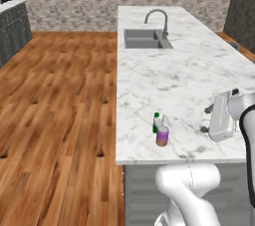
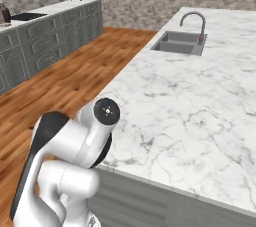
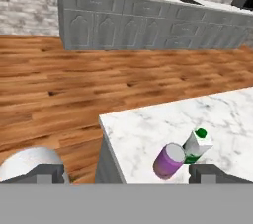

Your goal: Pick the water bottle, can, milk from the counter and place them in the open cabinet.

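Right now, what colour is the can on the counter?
Purple-pink with a silvery top; the can shows best in the hand view.

Purple can (image 1: 162, 136) upright, touching green milk (image 1: 157, 122), near marble counter (image 1: 164, 80) front edge

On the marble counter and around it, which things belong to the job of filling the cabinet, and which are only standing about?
Belong to the job:
- can, purple, near the counter's front edge
- milk, green and white, just behind the can
- counter, where both stand
- tool, open, hanging over the counter to the right of both

Only standing about:
- sink
- faucet
- wooden floor
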